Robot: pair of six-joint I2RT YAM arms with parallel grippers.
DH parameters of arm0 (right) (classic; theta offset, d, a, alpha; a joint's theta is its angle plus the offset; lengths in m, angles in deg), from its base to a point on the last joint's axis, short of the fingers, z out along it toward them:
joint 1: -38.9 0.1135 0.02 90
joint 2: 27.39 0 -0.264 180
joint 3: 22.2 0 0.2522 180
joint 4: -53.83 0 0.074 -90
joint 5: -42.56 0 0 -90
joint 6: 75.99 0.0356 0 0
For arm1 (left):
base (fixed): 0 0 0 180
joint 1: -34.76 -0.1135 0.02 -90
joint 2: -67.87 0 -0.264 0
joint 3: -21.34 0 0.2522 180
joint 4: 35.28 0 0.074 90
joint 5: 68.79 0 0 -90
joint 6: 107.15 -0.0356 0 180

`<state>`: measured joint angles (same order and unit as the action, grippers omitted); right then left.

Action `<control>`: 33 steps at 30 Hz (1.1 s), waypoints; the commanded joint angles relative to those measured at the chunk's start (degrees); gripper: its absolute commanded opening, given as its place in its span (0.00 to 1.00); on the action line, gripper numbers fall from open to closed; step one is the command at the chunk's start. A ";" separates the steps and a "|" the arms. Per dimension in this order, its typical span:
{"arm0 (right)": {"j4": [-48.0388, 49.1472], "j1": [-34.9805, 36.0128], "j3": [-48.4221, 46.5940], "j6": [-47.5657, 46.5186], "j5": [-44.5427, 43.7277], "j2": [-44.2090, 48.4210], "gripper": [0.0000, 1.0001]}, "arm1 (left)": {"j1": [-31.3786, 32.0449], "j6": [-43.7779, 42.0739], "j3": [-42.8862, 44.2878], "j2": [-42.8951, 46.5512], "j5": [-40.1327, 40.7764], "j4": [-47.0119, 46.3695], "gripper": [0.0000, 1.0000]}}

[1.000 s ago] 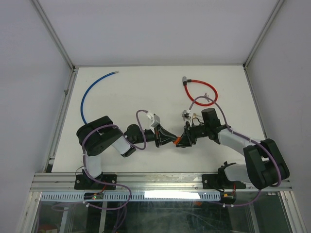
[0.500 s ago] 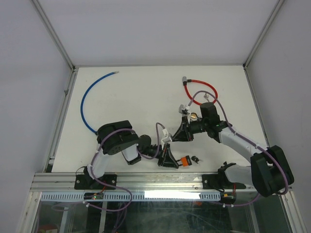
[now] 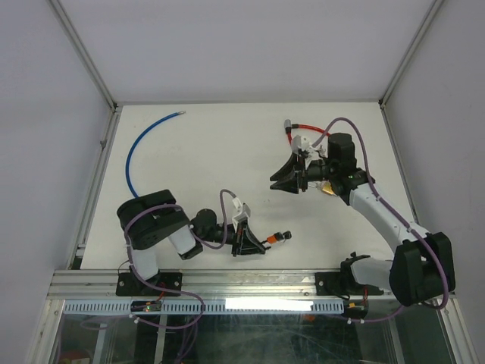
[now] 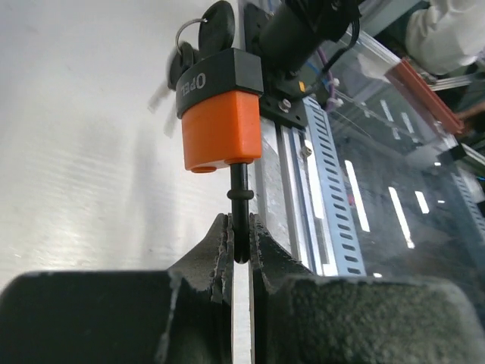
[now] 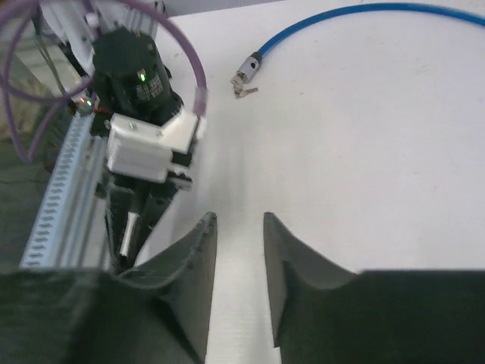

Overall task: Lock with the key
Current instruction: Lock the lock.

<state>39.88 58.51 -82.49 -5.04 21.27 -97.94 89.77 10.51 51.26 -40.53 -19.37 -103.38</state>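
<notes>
An orange padlock with a black top hangs by its thin black shackle from my left gripper, which is shut on the shackle. A black key on a ring sits in the lock's top end. In the top view the left gripper holds the padlock low over the table near the front edge, with the key pointing right. My right gripper is open and empty, raised over the table's right middle, well apart from the lock. Its fingers frame bare table.
A red cable loops at the back right, close behind the right wrist. A blue cable curves along the back left, also in the right wrist view. The metal rail runs just in front of the padlock.
The right gripper has pulled back and up, away from the key. The left gripper has carried the padlock toward the front edge.
</notes>
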 commanded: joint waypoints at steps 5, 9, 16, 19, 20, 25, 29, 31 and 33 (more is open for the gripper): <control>-18.07 -3.55 -0.79 -28.31 9.73 4.96 0.98 | -1.67 -17.83 1.24 14.54 7.57 13.38 0.00; -43.62 -4.57 -5.11 -56.63 13.67 1.60 0.99 | -1.94 -26.83 3.26 18.72 11.22 22.99 0.00; -65.52 -1.86 -10.32 -80.76 6.21 -7.01 0.99 | -2.31 -34.00 4.23 20.37 12.99 24.46 0.00; -58.17 -0.21 -8.39 -73.74 2.24 -7.98 0.90 | -2.42 -35.39 4.32 19.18 13.36 23.49 0.00; -53.91 0.45 -7.31 -70.03 0.79 -7.65 0.86 | -2.44 -35.59 4.19 18.69 13.48 22.98 0.00; -36.94 2.89 -1.89 -56.86 -5.27 -6.34 0.76 | -2.86 -36.24 2.35 16.83 14.32 18.48 0.00; -37.87 3.76 -1.86 -57.89 -5.25 -8.75 0.62 | -3.30 -36.13 1.28 15.46 14.81 15.68 0.00; -38.22 4.60 -1.78 -58.41 -5.26 -9.58 0.56 | -3.53 -36.01 0.75 14.86 14.73 14.19 0.00; -38.00 5.61 -1.95 -58.07 -5.37 -10.03 0.48 | -3.84 -35.85 0.05 14.63 14.44 12.66 0.00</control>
<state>-1.08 62.36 -83.84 -64.30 16.15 -107.07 86.77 -23.85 52.20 -25.86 -4.59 -80.76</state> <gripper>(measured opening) 0.540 0.051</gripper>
